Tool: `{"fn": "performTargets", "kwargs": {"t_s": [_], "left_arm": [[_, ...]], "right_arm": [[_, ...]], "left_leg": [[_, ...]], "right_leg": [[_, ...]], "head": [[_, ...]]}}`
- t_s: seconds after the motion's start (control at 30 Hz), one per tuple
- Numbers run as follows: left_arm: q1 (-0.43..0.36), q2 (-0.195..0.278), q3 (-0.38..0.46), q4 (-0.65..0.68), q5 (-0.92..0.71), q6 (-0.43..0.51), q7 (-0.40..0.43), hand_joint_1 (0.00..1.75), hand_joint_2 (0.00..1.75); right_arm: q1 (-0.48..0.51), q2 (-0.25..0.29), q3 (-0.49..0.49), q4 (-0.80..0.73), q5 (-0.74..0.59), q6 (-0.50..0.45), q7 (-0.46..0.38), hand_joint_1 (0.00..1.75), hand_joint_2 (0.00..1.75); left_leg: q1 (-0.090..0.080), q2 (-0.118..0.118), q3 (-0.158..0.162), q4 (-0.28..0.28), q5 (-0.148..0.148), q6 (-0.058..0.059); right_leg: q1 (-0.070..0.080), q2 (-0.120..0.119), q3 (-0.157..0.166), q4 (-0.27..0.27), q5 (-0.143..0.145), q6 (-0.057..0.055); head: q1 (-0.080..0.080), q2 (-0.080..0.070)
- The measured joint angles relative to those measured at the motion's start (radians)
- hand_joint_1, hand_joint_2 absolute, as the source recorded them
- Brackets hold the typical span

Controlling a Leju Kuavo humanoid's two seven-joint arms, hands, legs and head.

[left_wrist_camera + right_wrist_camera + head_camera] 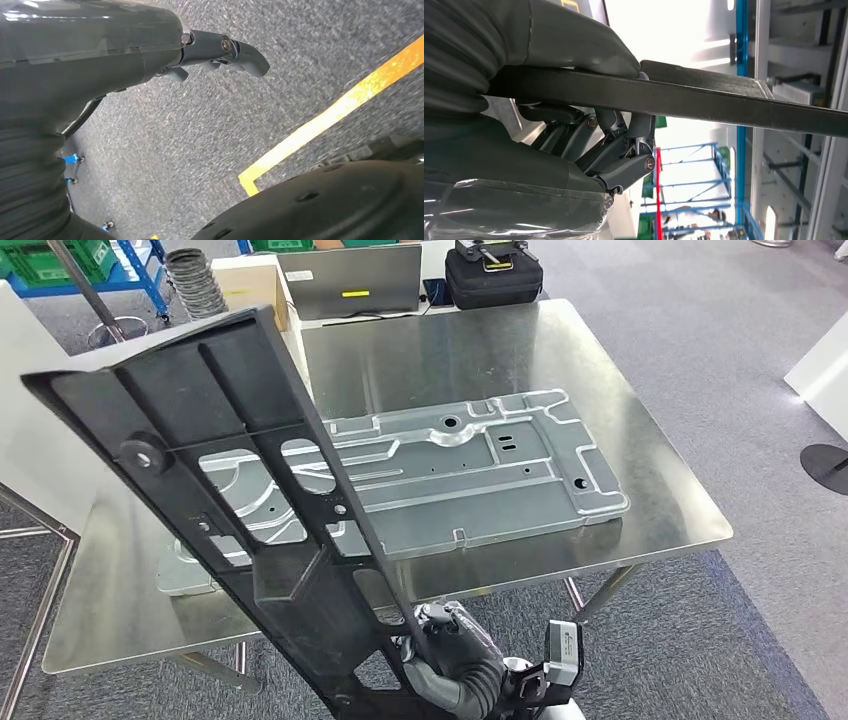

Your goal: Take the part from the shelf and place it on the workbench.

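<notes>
A long black ribbed plastic part (235, 490) slants up from the picture's bottom centre to its upper left, above the near left of the steel workbench (560, 350). My right hand (455, 655) grips its lower end from the right. In the right wrist view the part's thin dark edge (724, 102) runs across the picture, and my right hand (594, 135) clamps it between the thumb and the dark fingers. My left hand (210, 55) hangs over the grey carpet, its fingers loosely apart and holding nothing.
A stamped silver sheet-metal panel (470, 465) lies flat on the workbench, partly behind the black part. At the far edge stand a laptop (350, 280) and a black case (493, 275). A cardboard box (250, 285) and blue racks stand beyond. Yellow floor tape (330, 120) crosses the carpet.
</notes>
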Motion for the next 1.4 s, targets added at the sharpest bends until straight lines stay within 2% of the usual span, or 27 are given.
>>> {"fn": "performTargets", "kwargs": {"t_s": [0.03, 0.07, 0.13, 0.17, 0.23, 0.27, 0.33, 0.4, 0.47, 0.5, 0.53, 0.57, 0.63, 0.7, 0.73, 0.77, 0.83, 0.9, 0.97, 1.0, 1.03, 1.07, 1.13, 1.2, 1.23, 1.33, 1.4], "left_arm": [[-0.001, 0.000, 0.000, 0.000, 0.001, 0.000, -0.001, 0.00, 1.75], [0.000, 0.000, 0.000, 0.000, 0.001, 0.000, -0.001, 0.00, 1.75], [0.003, 0.000, 0.000, 0.000, 0.001, 0.000, 0.000, 0.00, 1.75], [0.004, -0.001, 0.000, 0.000, 0.001, 0.000, 0.000, 0.00, 1.75], [0.005, -0.002, 0.000, 0.000, 0.001, 0.000, 0.001, 0.00, 1.75], [0.006, -0.003, 0.000, 0.000, 0.002, 0.001, 0.001, 0.00, 1.75], [0.006, -0.004, 0.000, 0.000, 0.005, 0.005, 0.001, 0.00, 1.75], [0.008, -0.006, 0.002, 0.000, 0.012, 0.012, 0.002, 0.00, 1.75], [0.010, -0.008, 0.005, 0.000, 0.020, 0.017, 0.001, 0.00, 1.75], [0.011, -0.009, 0.006, 0.000, 0.023, 0.018, 0.001, 0.00, 1.75], [0.012, -0.009, 0.007, 0.000, 0.025, 0.020, 0.001, 0.00, 1.75], [0.012, -0.010, 0.008, 0.000, 0.026, 0.020, 0.000, 0.00, 1.75], [0.012, -0.014, 0.012, 0.000, 0.027, 0.022, 0.000, 0.00, 1.75], [0.013, -0.017, 0.016, 0.000, 0.028, 0.022, 0.000, 0.00, 1.75], [0.014, -0.019, 0.017, 0.000, 0.028, 0.023, 0.000, 0.00, 1.75], [0.014, -0.019, 0.019, 0.000, 0.028, 0.023, 0.000, 0.00, 1.75], [0.014, -0.017, 0.022, 0.000, 0.030, 0.025, 0.000, 0.00, 1.75], [0.014, -0.016, 0.024, 0.000, 0.034, 0.027, -0.002, 0.00, 1.75], [0.013, -0.016, 0.026, 0.000, 0.038, 0.027, -0.005, 0.00, 1.75], [0.012, -0.016, 0.027, 0.000, 0.039, 0.028, -0.007, 0.00, 1.75], [0.012, -0.016, 0.028, 0.000, 0.039, 0.027, -0.009, 0.00, 1.75], [0.012, -0.016, 0.029, 0.000, 0.040, 0.025, -0.012, 0.00, 1.75], [0.015, -0.016, 0.029, 0.000, 0.041, 0.015, -0.016, 0.00, 1.75], [0.020, -0.016, 0.029, 0.000, 0.042, 0.002, -0.021, 0.00, 1.75], [0.022, -0.017, 0.029, 0.000, 0.043, -0.004, -0.024, 0.00, 1.75], [0.020, -0.022, 0.030, 0.000, 0.045, -0.017, -0.033, 0.00, 1.75], [0.018, -0.025, 0.030, 0.000, 0.042, -0.020, -0.031, 0.00, 1.75]], "right_arm": [[-0.004, -0.002, -0.010, -0.001, -0.005, -0.004, 0.005, 1.75, 1.75], [-0.010, -0.005, -0.022, -0.003, -0.012, -0.007, 0.012, 1.75, 1.75], [-0.024, -0.012, -0.046, -0.008, -0.025, -0.009, 0.023, 1.75, 1.75], [-0.032, -0.015, -0.057, -0.011, -0.029, -0.010, 0.027, 1.75, 1.75], [-0.046, -0.023, -0.076, -0.016, -0.032, -0.016, 0.035, 1.75, 1.75], [-0.054, -0.030, -0.085, -0.017, -0.032, -0.021, 0.038, 1.75, 1.75], [-0.077, -0.051, -0.106, -0.018, -0.041, -0.032, 0.045, 1.75, 1.75], [-0.117, -0.076, -0.133, -0.015, -0.065, -0.040, 0.056, 1.75, 1.75], [-0.173, -0.107, -0.163, 0.002, -0.103, -0.042, 0.075, 1.75, 1.75], [-0.204, -0.123, -0.177, 0.016, -0.125, -0.040, 0.084, 1.75, 1.75], [-0.234, -0.140, -0.191, 0.032, -0.145, -0.037, 0.093, 1.75, 1.75], [-0.262, -0.156, -0.205, 0.049, -0.161, -0.034, 0.100, 1.75, 1.75], [-0.311, -0.181, -0.228, 0.073, -0.181, -0.029, 0.109, 1.75, 1.75], [-0.358, -0.202, -0.242, 0.096, -0.195, -0.029, 0.118, 1.75, 1.75], [-0.383, -0.213, -0.245, 0.110, -0.202, -0.032, 0.123, 1.75, 1.75], [-0.410, -0.224, -0.246, 0.127, -0.203, -0.038, 0.127, 1.75, 1.75], [-0.473, -0.246, -0.251, 0.166, -0.170, -0.066, 0.127, 1.75, 1.75], [-0.550, -0.268, -0.254, 0.212, -0.082, -0.116, 0.118, 1.75, 1.75], [-0.620, -0.287, -0.253, 0.259, 0.012, -0.166, 0.112, 1.75, 1.75], [-0.646, -0.296, -0.252, 0.279, 0.063, -0.191, 0.110, 1.75, 1.75], [-0.670, -0.305, -0.246, 0.299, 0.132, -0.223, 0.105, 1.75, 1.75], [-0.695, -0.315, -0.234, 0.319, 0.228, -0.262, 0.098, 1.75, 1.75], [-0.750, -0.339, -0.196, 0.367, 0.457, -0.355, 0.085, 1.75, 1.75], [-0.807, -0.359, -0.149, 0.425, 0.678, -0.452, 0.080, 1.75, 1.75], [-0.838, -0.366, -0.122, 0.457, 0.780, -0.499, 0.080, 1.75, 1.75], [-0.930, -0.375, -0.024, 0.561, 1.040, -0.620, 0.084, 1.75, 1.75], [-0.984, -0.374, 0.044, 0.623, 1.147, -0.669, 0.086, 1.75, 1.75]], "left_leg": [[0.004, 0.000, -0.016, 0.007, 0.011, -0.006], [0.008, 0.001, -0.011, -0.026, 0.045, -0.013], [0.017, 0.001, 0.030, -0.151, 0.127, -0.026], [0.018, 0.002, 0.048, -0.203, 0.146, -0.023], [0.017, 0.000, 0.058, -0.241, 0.156, -0.003], [0.016, 0.000, 0.057, -0.240, 0.158, 0.012], [0.016, -0.001, 0.056, -0.240, 0.169, 0.028], [0.016, 0.002, 0.055, -0.241, 0.171, 0.037], [0.011, 0.005, 0.052, -0.241, 0.172, 0.042], [0.008, 0.005, 0.051, -0.241, 0.172, 0.044], [0.005, 0.005, 0.050, -0.241, 0.172, 0.045], [0.002, 0.004, 0.051, -0.241, 0.172, 0.047], [-0.003, 0.000, 0.053, -0.241, 0.172, 0.049], [-0.007, -0.001, 0.051, -0.241, 0.173, 0.047], [-0.007, -0.001, 0.049, -0.242, 0.174, 0.045], [-0.007, -0.001, 0.048, -0.243, 0.175, 0.041], [-0.009, 0.000, 0.045, -0.239, 0.172, 0.034], [-0.011, 0.001, 0.018, -0.180, 0.136, 0.023], [-0.007, 0.001, -0.046, -0.049, 0.074, 0.011], [-0.005, 0.001, -0.077, 0.010, 0.055, 0.006], [-0.003, 0.002, -0.093, 0.039, 0.054, 0.003], [-0.001, 0.002, -0.090, 0.027, 0.074, 0.000], [0.003, 0.005, -0.034, -0.099, 0.148, -0.003], [0.005, 0.009, 0.016, -0.212, 0.190, 0.006], [0.003, 0.010, 0.023, -0.233, 0.194, 0.013], [0.002, 0.008, 0.019, -0.237, 0.195, 0.036], [0.007, 0.009, 0.022, -0.241, 0.197, 0.046]], "right_leg": [[-0.003, 0.001, 0.004, 0.001, -0.004, 0.004], [-0.007, 0.002, 0.009, 0.004, -0.009, 0.009], [-0.014, 0.005, 0.019, 0.013, -0.021, 0.022], [-0.015, 0.006, 0.019, 0.019, -0.027, 0.029], [-0.013, 0.007, 0.014, 0.029, -0.036, 0.042], [-0.013, 0.007, 0.012, 0.031, -0.037, 0.048], [-0.016, 0.004, 0.008, 0.044, -0.049, 0.058], [-0.018, -0.001, -0.024, 0.116, -0.092, 0.068], [-0.017, -0.004, -0.091, 0.248, -0.153, 0.073], [-0.017, -0.004, -0.118, 0.300, -0.167, 0.072], [-0.015, -0.004, -0.131, 0.320, -0.163, 0.068], [-0.012, -0.004, -0.123, 0.298, -0.140, 0.062], [-0.001, -0.003, -0.061, 0.164, -0.071, 0.038], [0.010, -0.005, -0.014, 0.057, -0.032, 0.018], [0.014, -0.006, -0.008, 0.039, -0.029, 0.013], [0.015, -0.007, -0.010, 0.035, -0.027, 0.013], [0.007, -0.008, -0.004, 0.021, -0.019, 0.015], [-0.002, -0.012, 0.004, 0.005, -0.010, 0.015], [-0.003, -0.015, 0.005, 0.003, -0.009, 0.013], [-0.002, -0.016, 0.005, 0.003, -0.010, 0.013], [-0.003, -0.016, 0.006, 0.004, -0.011, 0.014], [-0.003, -0.016, 0.006, 0.006, -0.012, 0.015], [-0.005, -0.014, 0.009, 0.012, -0.019, 0.022], [-0.002, -0.012, 0.004, 0.026, -0.028, 0.032], [0.000, -0.012, -0.001, 0.031, -0.030, 0.036], [0.000, -0.011, -0.010, 0.038, -0.033, 0.047], [-0.003, -0.011, -0.033, 0.092, -0.066, 0.058]], "head": [[0.000, 0.000], [0.000, 0.000], [0.000, 0.000], [0.000, 0.000], [0.000, 0.000], [0.000, 0.000], [0.000, 0.000], [0.000, 0.000], [0.000, 0.000], [0.000, 0.000], [0.000, 0.000], [0.000, 0.000], [0.000, 0.000], [0.000, 0.000], [0.000, 0.000], [0.000, 0.000], [0.000, 0.000], [0.000, 0.000], [0.000, 0.000], [0.000, 0.000], [0.000, 0.000], [0.000, 0.000], [0.000, 0.000], [0.000, 0.000], [0.000, 0.000], [0.000, 0.000], [0.000, 0.000]]}}
